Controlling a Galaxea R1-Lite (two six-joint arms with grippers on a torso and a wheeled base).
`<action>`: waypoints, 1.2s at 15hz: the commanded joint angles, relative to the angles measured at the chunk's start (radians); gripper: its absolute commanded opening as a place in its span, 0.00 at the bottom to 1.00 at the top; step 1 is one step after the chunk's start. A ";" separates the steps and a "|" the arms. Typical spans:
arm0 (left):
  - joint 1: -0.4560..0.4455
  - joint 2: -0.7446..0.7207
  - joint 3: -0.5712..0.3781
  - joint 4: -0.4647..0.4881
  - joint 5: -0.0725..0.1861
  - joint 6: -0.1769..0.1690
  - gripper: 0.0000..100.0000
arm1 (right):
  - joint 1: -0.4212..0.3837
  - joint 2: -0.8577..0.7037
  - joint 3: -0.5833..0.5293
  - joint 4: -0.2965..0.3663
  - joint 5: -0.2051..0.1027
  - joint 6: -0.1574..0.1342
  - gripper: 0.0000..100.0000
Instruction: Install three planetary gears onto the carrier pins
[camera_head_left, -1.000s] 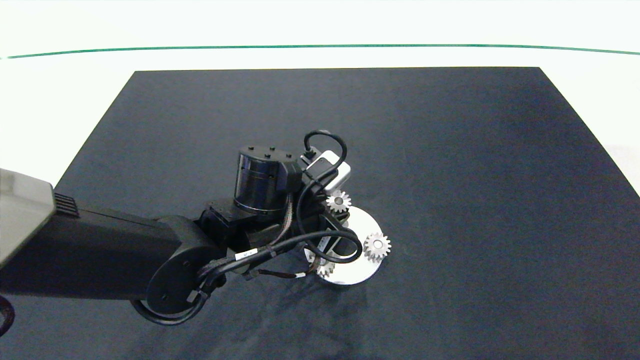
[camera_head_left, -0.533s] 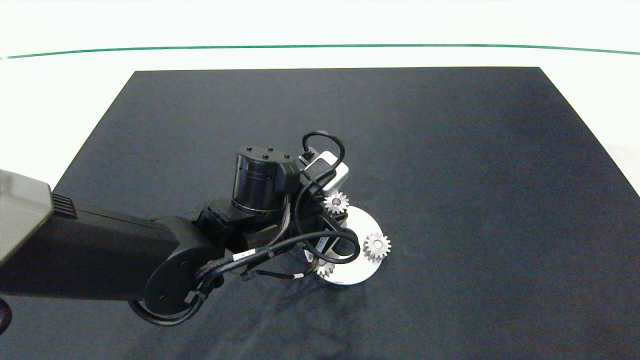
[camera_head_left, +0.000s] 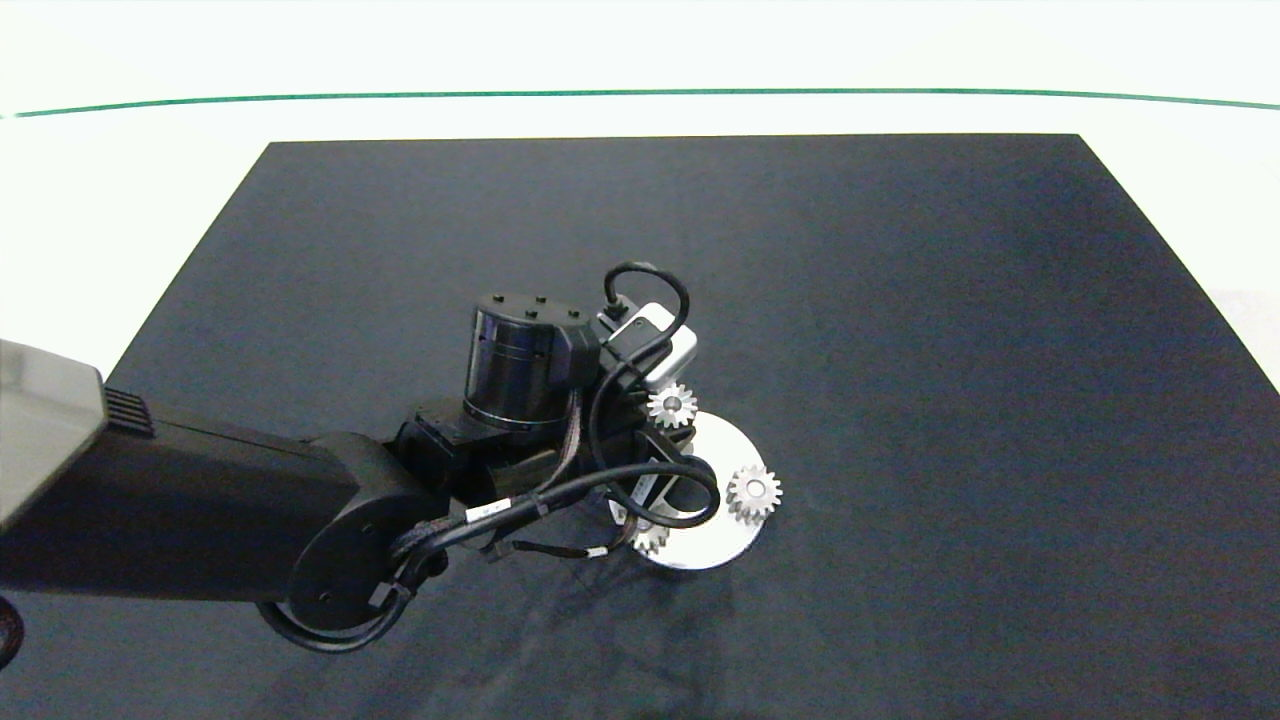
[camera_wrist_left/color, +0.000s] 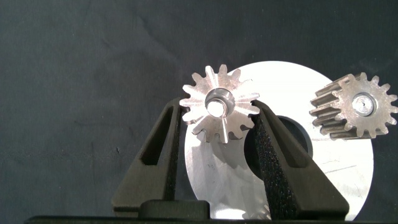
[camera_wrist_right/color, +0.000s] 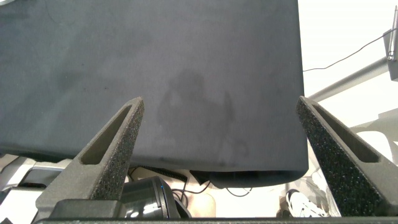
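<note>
A white carrier disc (camera_head_left: 712, 545) lies on the black mat with three silvery planetary gears on it. In the left wrist view one gear (camera_wrist_left/color: 219, 104) sits at the disc's rim, and my left gripper (camera_wrist_left/color: 217, 118) is shut on it, a foam pad against each flank. A light round centre shows in that gear's hole; I cannot tell how deep it sits on a carrier pin. In the head view this is the far gear (camera_head_left: 672, 405). A second gear (camera_wrist_left/color: 356, 107) rests on its pin at the right rim (camera_head_left: 753, 491). A third gear (camera_head_left: 650, 538) peeks from under the cable. My right gripper (camera_wrist_right/color: 221, 106) stands open, off the mat.
The black mat (camera_head_left: 900, 300) covers the table, with a green line on the white floor beyond its far edge. The left arm's wrist and cable loop (camera_head_left: 640, 470) cover the disc's left half. The right wrist view shows the mat's edge and floor clutter beyond.
The left wrist has shifted slightly to the left, and the held gear moved a few pixels with it. Nothing has moved in the last half second.
</note>
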 joint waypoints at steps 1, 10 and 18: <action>0.004 0.002 0.000 -0.001 0.001 0.002 0.10 | 0.001 0.001 0.000 0.022 -0.002 -0.001 1.00; 0.001 0.005 0.001 0.000 0.001 0.003 1.00 | 0.001 0.001 -0.004 0.030 -0.002 -0.001 1.00; 0.006 -0.021 0.001 0.008 0.001 0.005 1.00 | 0.001 0.001 -0.008 0.030 -0.002 -0.004 1.00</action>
